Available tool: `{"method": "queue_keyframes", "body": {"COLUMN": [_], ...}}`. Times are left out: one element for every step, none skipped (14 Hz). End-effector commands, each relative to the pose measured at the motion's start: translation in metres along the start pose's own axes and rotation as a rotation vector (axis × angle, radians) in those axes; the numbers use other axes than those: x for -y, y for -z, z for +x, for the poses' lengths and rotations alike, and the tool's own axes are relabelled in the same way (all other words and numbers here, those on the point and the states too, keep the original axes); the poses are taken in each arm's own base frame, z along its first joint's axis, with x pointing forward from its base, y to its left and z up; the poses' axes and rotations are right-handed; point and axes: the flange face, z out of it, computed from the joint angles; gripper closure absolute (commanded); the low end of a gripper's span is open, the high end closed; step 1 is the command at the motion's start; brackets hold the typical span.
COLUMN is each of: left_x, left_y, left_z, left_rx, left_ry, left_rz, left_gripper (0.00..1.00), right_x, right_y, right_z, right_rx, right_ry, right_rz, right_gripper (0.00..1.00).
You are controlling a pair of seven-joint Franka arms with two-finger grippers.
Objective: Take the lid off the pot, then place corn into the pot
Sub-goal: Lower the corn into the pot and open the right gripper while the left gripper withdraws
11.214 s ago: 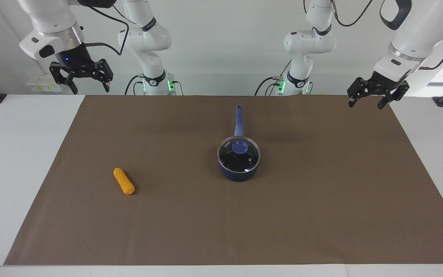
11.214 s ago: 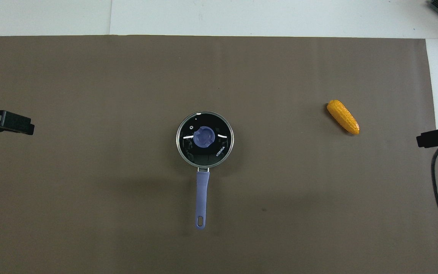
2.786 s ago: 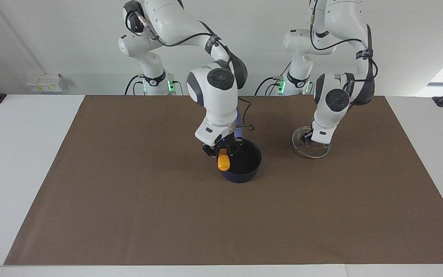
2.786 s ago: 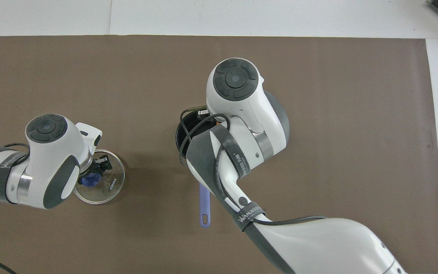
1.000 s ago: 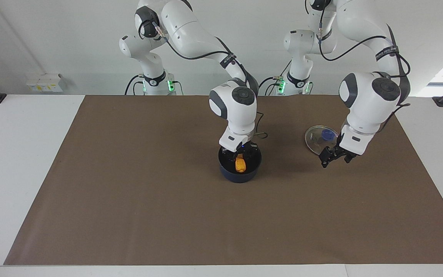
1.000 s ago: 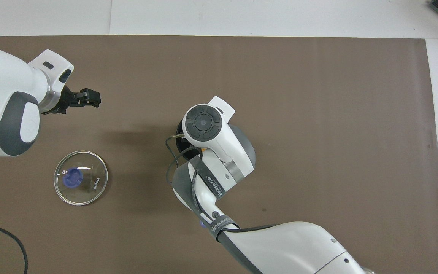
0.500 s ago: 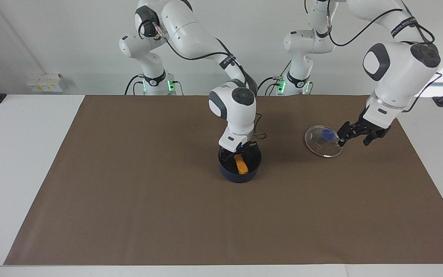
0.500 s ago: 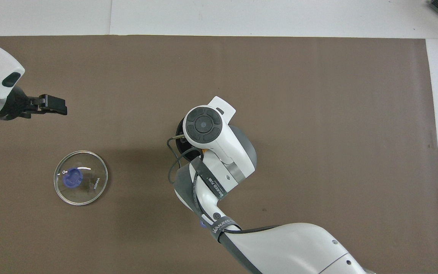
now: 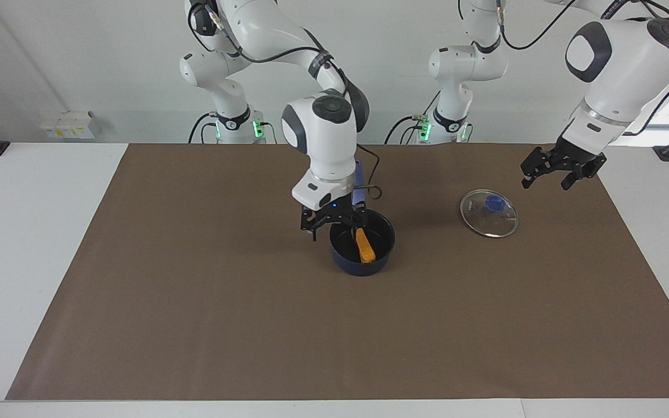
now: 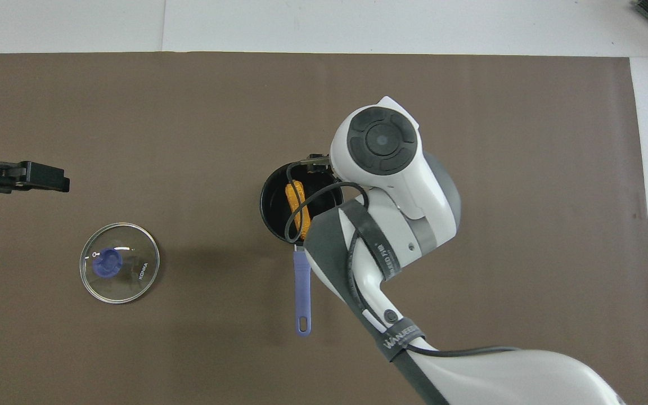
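Note:
The dark blue pot [image 9: 362, 267] stands mid-mat with its handle [image 10: 301, 292] pointing toward the robots. The orange corn [image 9: 364, 247] lies inside it, also seen in the overhead view [image 10: 293, 205]. My right gripper [image 9: 334, 225] is open and empty, just above the pot's rim on the right arm's side. The glass lid [image 9: 488, 213] with its blue knob lies flat on the mat beside the pot, toward the left arm's end, also seen in the overhead view [image 10: 119, 270]. My left gripper [image 9: 546, 177] is open and empty, raised over the mat past the lid.
A brown mat [image 9: 195, 325] covers most of the white table. The right arm's forearm [image 10: 391, 225] hides part of the pot and the mat beside it in the overhead view.
The right gripper has let go of the corn, risen and shifted toward the right arm's end; the corn now lies in the pot. The left gripper has risen away from the lid.

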Motion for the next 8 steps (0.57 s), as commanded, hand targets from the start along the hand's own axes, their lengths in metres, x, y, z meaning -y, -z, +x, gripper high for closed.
{"method": "queue_keyframes", "body": {"left_x": [0.002, -0.002, -0.007, -0.010, -0.010, -0.010, -0.011, -0.011], "left_y": [0.021, 0.023, 0.024, 0.023, 0.023, 0.024, 0.031, 0.035], "left_z": [-0.016, -0.016, -0.017, -0.019, -0.020, -0.021, -0.020, -0.021], "left_rx": [0.008, 0.014, 0.022, 0.035, 0.046, 0.057, 0.069, 0.102], "left_ry": [0.037, 0.036, 0.022, 0.013, 0.010, 0.007, -0.001, -0.013], "left_rz": [0.023, 0.041, 0.055, 0.056, 0.058, 0.062, 0.062, 0.062], "left_gripper": [0.00, 0.00, 0.00, 0.00, 0.00, 0.00, 0.00, 0.00], "right_x": [-0.071, -0.095, -0.119, -0.138, -0.160, -0.179, -0.196, -0.218], "right_y": [0.038, 0.049, 0.061, 0.071, 0.081, 0.089, 0.095, 0.100], "right_z": [0.014, 0.017, 0.020, 0.020, 0.019, 0.017, 0.012, 0.009], "right_rx": [0.014, 0.025, 0.033, 0.046, 0.063, 0.087, 0.119, 0.152], "right_ry": [0.006, -0.003, 0.000, 0.010, 0.014, 0.024, 0.032, 0.036], "right_rz": [-0.012, -0.017, -0.019, -0.023, -0.024, -0.028, -0.032, -0.035], "right_gripper": [0.00, 0.00, 0.00, 0.00, 0.00, 0.00, 0.00, 0.00]}}
